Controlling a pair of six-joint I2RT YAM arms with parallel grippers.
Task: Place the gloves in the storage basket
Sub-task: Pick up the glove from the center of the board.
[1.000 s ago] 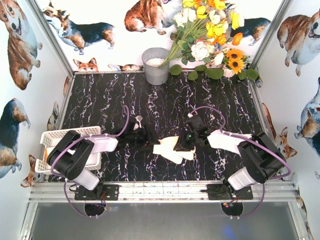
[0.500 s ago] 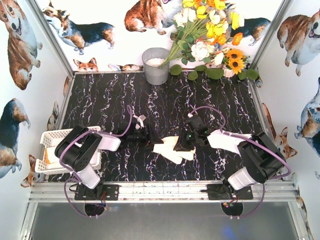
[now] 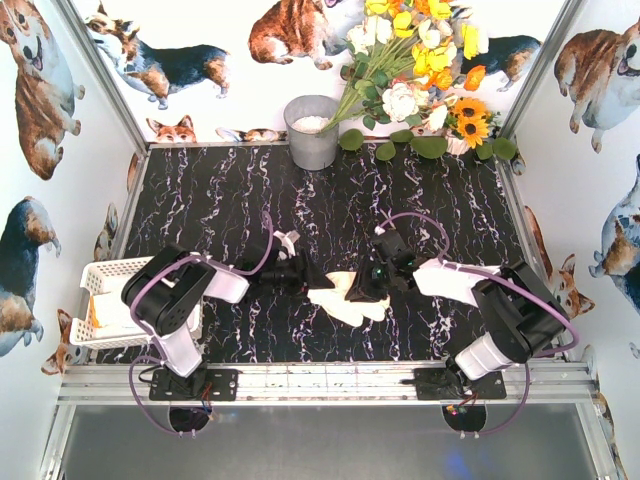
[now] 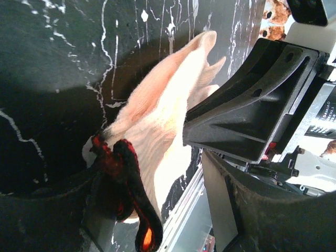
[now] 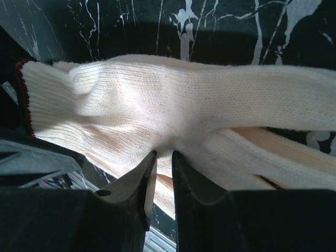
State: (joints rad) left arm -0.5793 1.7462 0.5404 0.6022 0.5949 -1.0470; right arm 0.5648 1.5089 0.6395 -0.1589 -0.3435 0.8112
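Observation:
Two cream gloves lie overlapping on the black marble table, near its front middle. My right gripper is shut on the upper glove, pinching a fold of its knit between the nearly closed fingertips; a second glove lies under it. From the left, my left gripper stands open around the glove's red-orange cuff, which rests against the left finger. The glove stretches away toward the right gripper's black body. The white storage basket sits at the front left, partly hidden by the left arm.
A grey metal bucket and a bunch of white, yellow and orange flowers stand at the back. The metal front rail runs close below the gloves. Something white with an orange edge lies in the basket.
My left arm has reached to the right, bringing its open gripper up to the gloves' left end. The right gripper and the gloves have stayed in place.

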